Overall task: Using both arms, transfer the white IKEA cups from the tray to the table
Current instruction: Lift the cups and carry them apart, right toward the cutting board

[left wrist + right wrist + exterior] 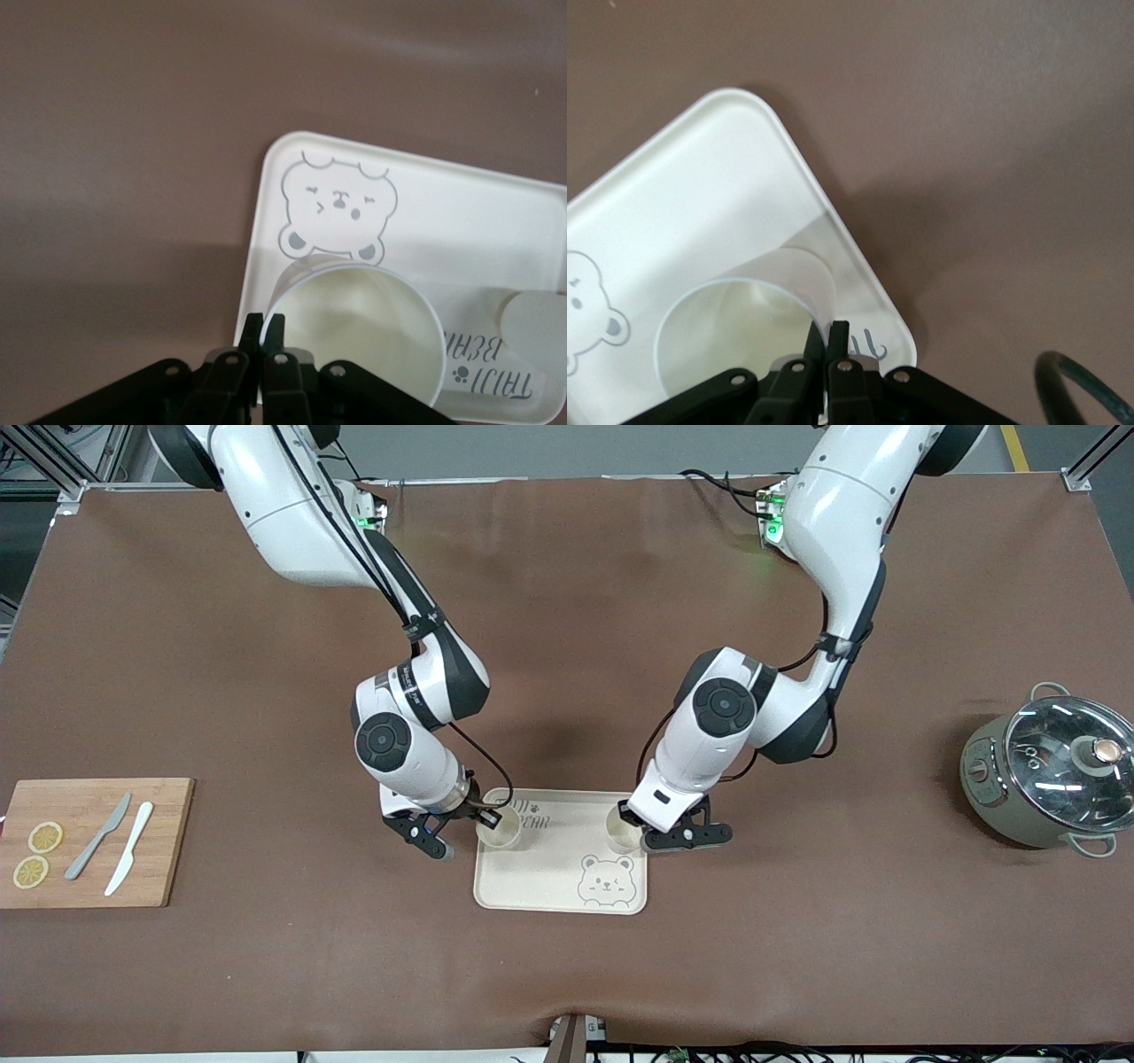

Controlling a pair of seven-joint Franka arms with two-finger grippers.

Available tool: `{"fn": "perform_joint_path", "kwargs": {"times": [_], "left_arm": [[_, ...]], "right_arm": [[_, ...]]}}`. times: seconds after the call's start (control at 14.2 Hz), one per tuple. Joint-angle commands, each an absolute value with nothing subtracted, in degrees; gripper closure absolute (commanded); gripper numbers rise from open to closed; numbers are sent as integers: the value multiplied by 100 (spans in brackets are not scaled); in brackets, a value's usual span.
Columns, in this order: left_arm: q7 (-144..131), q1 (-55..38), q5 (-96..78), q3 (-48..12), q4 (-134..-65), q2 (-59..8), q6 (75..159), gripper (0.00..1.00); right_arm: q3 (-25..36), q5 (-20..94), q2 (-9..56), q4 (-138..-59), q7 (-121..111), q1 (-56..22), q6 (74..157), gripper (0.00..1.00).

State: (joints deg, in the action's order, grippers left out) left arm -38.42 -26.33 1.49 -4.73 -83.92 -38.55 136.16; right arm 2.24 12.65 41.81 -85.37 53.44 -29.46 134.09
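Observation:
Two small cream-white cups are at the bear tray (pixel 563 886), at its two corners farther from the front camera. My right gripper (pixel 479 823) is shut on the rim of the white cup (pixel 500 831) at the right arm's end. In the right wrist view its fingers (pixel 837 335) pinch that cup's wall (pixel 735 332). My left gripper (pixel 640 833) is shut on the rim of the other white cup (pixel 622 829). In the left wrist view its fingers (pixel 254 329) pinch that cup (pixel 359 323). I cannot tell whether the cups rest on the tray.
A wooden cutting board (pixel 159 850) with two lemon slices, a grey knife and a white knife lies at the right arm's end. A grey-green pot with a glass lid (pixel 1050 779) stands at the left arm's end. Brown table surrounds the tray.

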Motion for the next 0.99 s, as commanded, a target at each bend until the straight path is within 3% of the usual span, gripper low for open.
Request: {"fn": "perform_joint_path", "kwargs": {"times": [0.0,0.21,0.42,0.92], "left_arm": [[-3841,-2365,299,-457,-8508,-3438,13246,100],[-3210,-1883,281,-492,-8543,-3060,12676,100],[-2367,-1250,202,-527,-8630,-2761,12069,100],[-819,-247,202,-527,-9078,-2470,11505,100]], "right_arm": [[229,1415,4166,-8166,5361,-2892,12966,100],[229,1512,4070,-7718,5213,-2682,11816,100],[307,1380,3605,-7830,3935,-2208,10822,100],[360,1072,2339,-9490,952,-556,10766,100]]}}
